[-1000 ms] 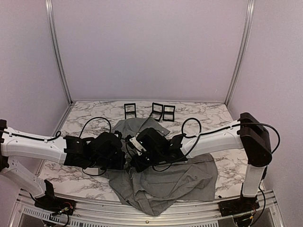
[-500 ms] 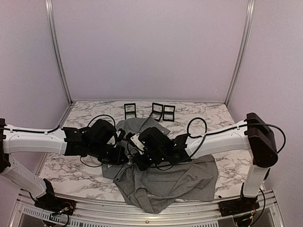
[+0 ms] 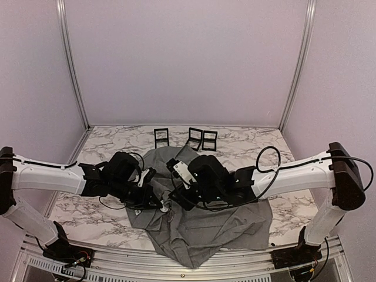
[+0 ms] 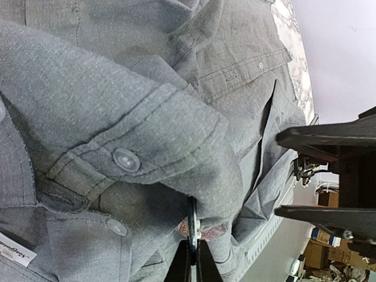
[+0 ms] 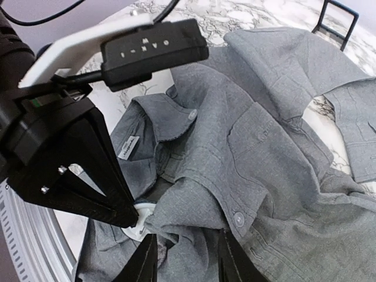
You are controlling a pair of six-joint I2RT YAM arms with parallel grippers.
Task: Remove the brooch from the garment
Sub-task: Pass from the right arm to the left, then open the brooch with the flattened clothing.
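The garment (image 3: 226, 226) is a grey shirt crumpled mid-table, with its white neck label (image 5: 129, 147) showing. The brooch (image 5: 136, 226) is a round white disc at a fold near the collar. It is edge-on in the left wrist view (image 4: 192, 218). My left gripper (image 3: 160, 203) is shut on the brooch's rim (image 4: 192, 244). Its black fingers (image 5: 111, 202) also show in the right wrist view. My right gripper (image 3: 178, 200) is part open over a bunched fold of shirt right beside the brooch (image 5: 185, 258). The brooch's flat white side shows in the right wrist view.
Three small black frame stands (image 3: 161, 137) (image 3: 195, 138) (image 3: 210, 140) stand at the back of the marble table (image 3: 88, 220). Aluminium posts (image 3: 73, 70) rise at the back corners. A metal rail (image 3: 235, 271) runs along the near edge.
My right gripper has risen and moved to the right, away from the left one, which has moved only a little. The shirt's upper part has shifted with them, and the right arm is stretched out further.
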